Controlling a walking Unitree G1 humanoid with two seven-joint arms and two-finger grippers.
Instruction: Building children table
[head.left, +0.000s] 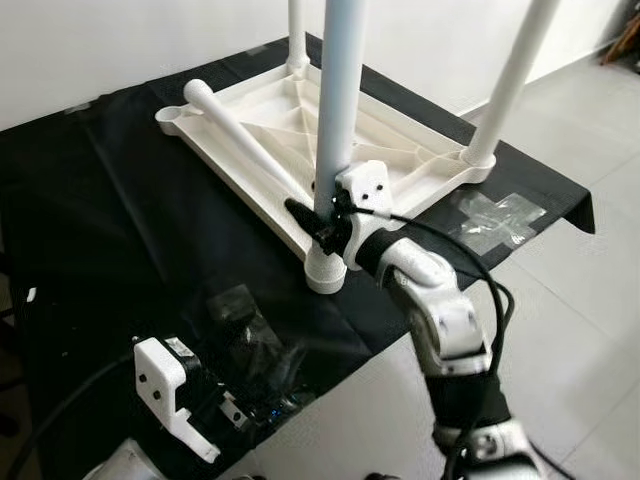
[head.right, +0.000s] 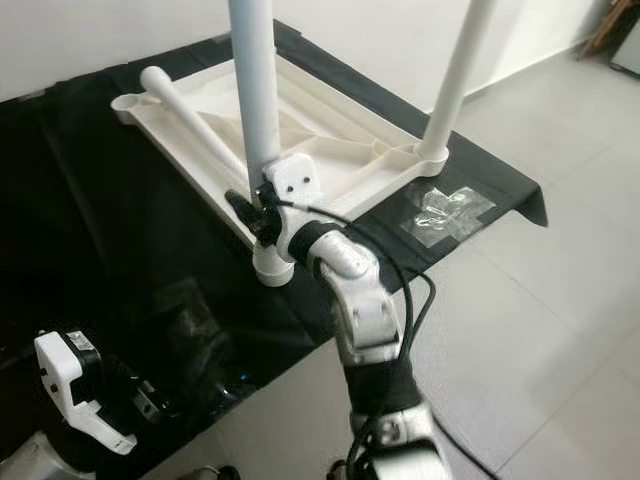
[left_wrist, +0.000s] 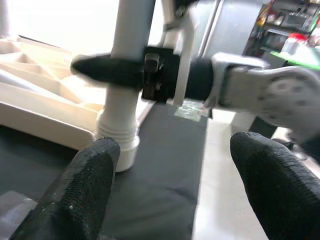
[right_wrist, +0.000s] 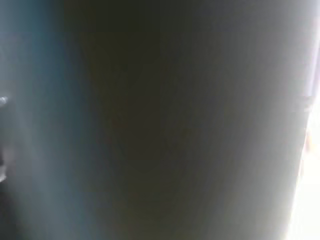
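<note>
The white children's table top (head.left: 300, 130) is lying upside down on the black-covered worktop (head.left: 120, 230), with three legs already standing up in its corner sockets. The right end effector (head.left: 318, 222) is clamping the near leg (head.left: 338, 110) just above its socket, fingers wrapped tight around it. A fourth leg (head.left: 240, 135) is lying loose across the underside. The left end effector (left_wrist: 170, 185) is hovering low at the near left, fingers spread apart, holding nothing. Some clear tape (head.left: 492, 218) is sitting on the cloth's right end.
</note>
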